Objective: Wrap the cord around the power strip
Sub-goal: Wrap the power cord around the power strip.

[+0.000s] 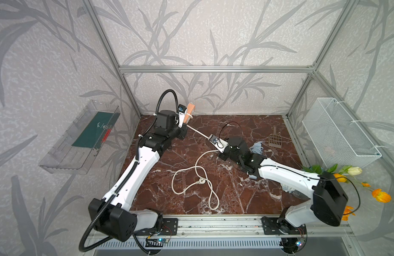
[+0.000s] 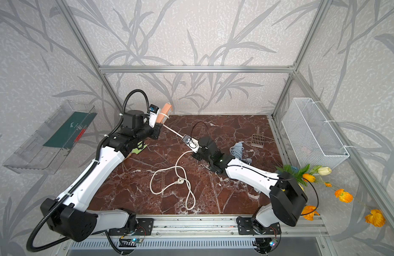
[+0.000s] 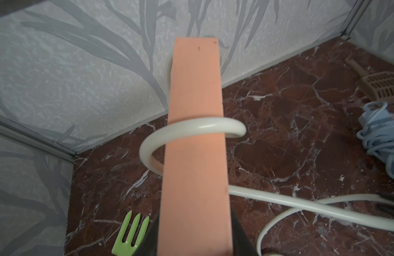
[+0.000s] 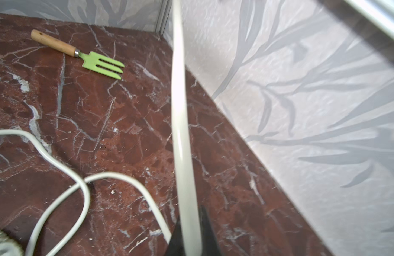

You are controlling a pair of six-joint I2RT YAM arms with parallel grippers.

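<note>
Clamping the rigid power strip (image 3: 195, 88) endwise, left gripper (image 3: 195, 241) anchors it while right gripper (image 4: 191, 239) pinches the seemingly stiff, springy cord (image 4: 179, 110).

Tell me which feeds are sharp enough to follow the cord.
Left wrist view: power strip and cord loop fairly crisp, evenly lit. Right wrist view: cord soft up close, garden fork sharper. Both top views: sharp, slack cord plainly traceable.

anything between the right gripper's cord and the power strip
Nothing visible does. The cord runs straight through open air from the right gripper to the power strip in the left gripper; the green fork lies on the table, off that line.
</note>
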